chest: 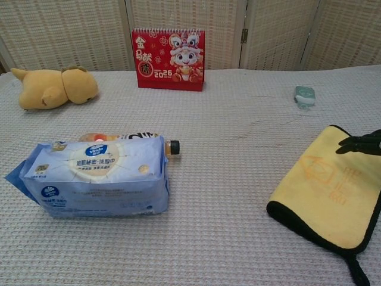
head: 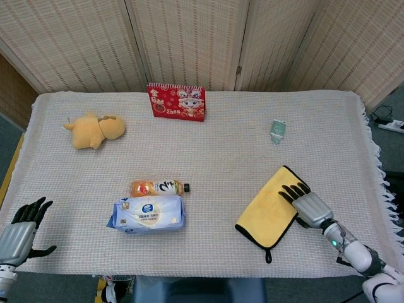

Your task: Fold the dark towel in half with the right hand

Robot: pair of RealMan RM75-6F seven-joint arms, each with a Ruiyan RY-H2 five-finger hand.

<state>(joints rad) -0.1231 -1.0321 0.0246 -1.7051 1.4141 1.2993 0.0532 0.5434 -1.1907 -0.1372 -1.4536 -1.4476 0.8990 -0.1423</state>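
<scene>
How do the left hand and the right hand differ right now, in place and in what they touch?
The right hand lies at the towel's right edge, its dark fingers resting on the yellow face; the left hand hovers over the table's near left corner, touching nothing. The right hand shows in both views, the left hand only in the head view. Both hold nothing, fingers spread.
</scene>
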